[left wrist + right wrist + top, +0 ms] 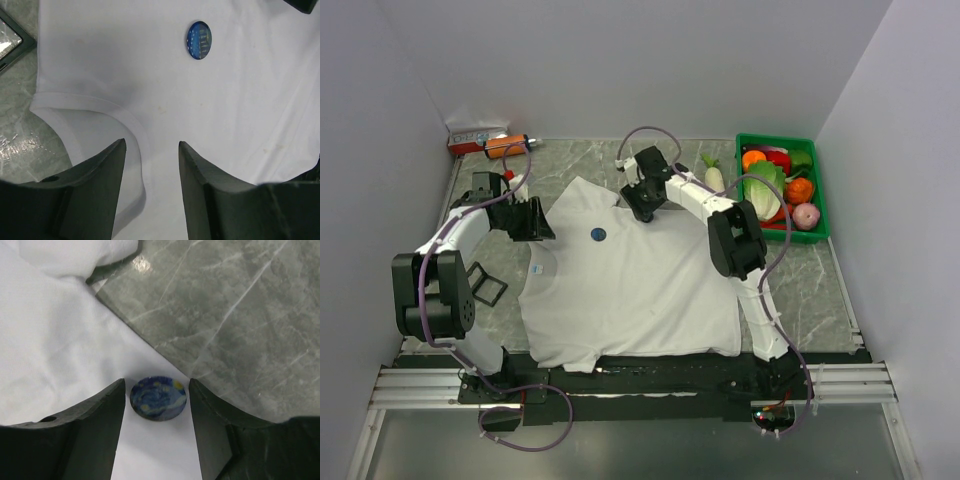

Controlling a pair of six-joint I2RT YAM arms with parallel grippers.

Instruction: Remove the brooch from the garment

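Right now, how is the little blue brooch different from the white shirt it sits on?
The brooch is tiny and round; the shirt is big, with sleeves. The brooch is dark blue with swirly yellow spots; the shirt is plain white. The brooch looks hard and shiny; the shirt is soft cloth with folds. Both lie flat: the brooch on the shirt, the shirt on the table.

White garment (pixel 630 290), dk-blue brooch (pixel 158 398) w/ yellow swirls; grey white-veined table (pixel 240 315), green tray (pixel 775 139), pale lilac walls (pixel 620 60)
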